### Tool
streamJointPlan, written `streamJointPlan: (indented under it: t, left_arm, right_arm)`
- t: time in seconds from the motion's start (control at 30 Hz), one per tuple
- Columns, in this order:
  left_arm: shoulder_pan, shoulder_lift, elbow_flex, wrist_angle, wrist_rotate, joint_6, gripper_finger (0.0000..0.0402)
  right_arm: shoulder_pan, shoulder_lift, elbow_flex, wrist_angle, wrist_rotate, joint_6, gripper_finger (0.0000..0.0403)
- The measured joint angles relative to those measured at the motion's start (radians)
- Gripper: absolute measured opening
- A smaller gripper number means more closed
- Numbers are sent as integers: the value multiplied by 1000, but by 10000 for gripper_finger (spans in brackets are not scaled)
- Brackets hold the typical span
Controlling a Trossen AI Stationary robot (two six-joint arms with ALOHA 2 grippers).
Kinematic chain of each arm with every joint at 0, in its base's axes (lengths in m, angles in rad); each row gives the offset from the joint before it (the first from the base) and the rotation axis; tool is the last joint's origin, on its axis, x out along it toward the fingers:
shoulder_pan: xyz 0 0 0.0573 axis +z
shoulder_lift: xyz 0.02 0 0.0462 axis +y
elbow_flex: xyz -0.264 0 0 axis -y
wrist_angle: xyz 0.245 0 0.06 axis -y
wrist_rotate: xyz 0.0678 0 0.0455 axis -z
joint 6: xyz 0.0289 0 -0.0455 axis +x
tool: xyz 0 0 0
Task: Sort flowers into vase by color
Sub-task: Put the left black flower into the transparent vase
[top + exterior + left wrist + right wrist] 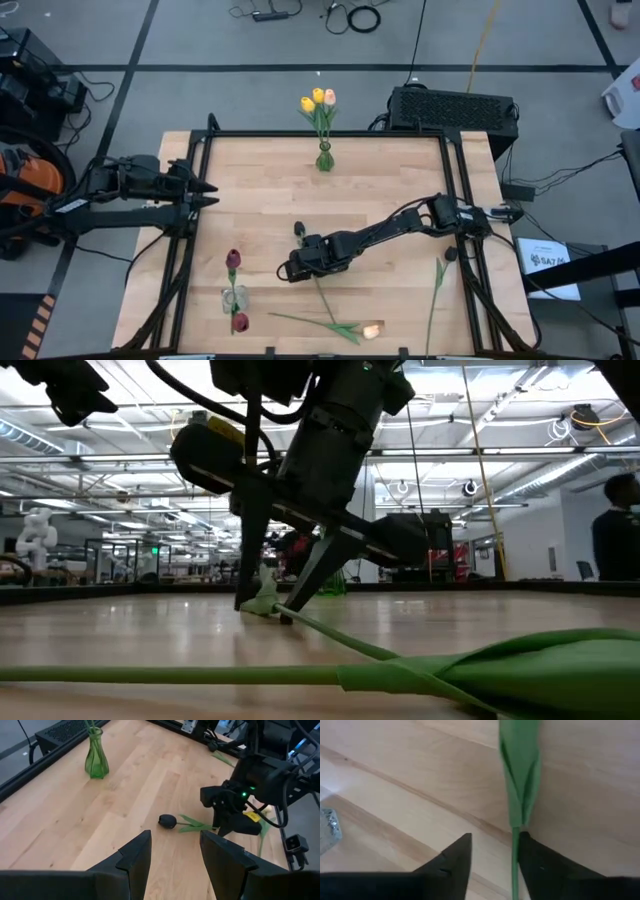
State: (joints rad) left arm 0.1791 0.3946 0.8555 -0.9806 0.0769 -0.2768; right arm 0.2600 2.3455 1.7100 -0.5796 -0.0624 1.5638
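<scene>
Right tool (492, 851) straddling green stem (514, 865), dark tulip head (167, 821) visible only from high and left wrist

- A pale, light-brown wood grain is being shown by the table (390, 190).
- Translucent green is being displayed by the green vase (325, 158).
- Yellow and peach heads (317, 98) are being carried above it.
- Dark red is being shown by the two tulips (233, 260) in the clear vase (232, 300).
- Near-black is being shown by the lying tulip head (167, 821).
- Green is being shown by the stem (515, 865).
</scene>
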Motion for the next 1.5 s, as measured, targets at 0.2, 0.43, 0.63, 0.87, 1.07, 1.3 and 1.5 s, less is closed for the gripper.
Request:
streamJointPlan:
  t: [0.2, 0.43, 0.63, 0.87, 1.07, 1.3, 1.5]
  left_arm:
    - [0, 0, 0, -1, 1, -5, 176]
    - [0, 0, 0, -1, 13, -29, 176]
    - [0, 0, 0, 34, 10, -32, 176]
    - [0, 16, 0, 221, -11, -32, 176]
    - [0, 73, 1, 489, -20, 21, 176]
    - [0, 179, 1, 628, -6, 51, 176]
    - [0, 233, 1, 688, -6, 49, 176]
  right_arm:
    - [-6, -13, -4, -40, 77, -57, 33]
    - [4, -68, 82, -281, 291, -163, 4]
    - [19, -286, 107, -530, 599, -190, 2]
    - [7, -487, 107, -588, 972, -371, 1]
    - [-73, -579, 106, -310, 959, -808, 1]
    - [-223, -594, 110, 221, 437, -1354, 0]
    - [-318, -551, 110, 457, 138, -1397, 0]
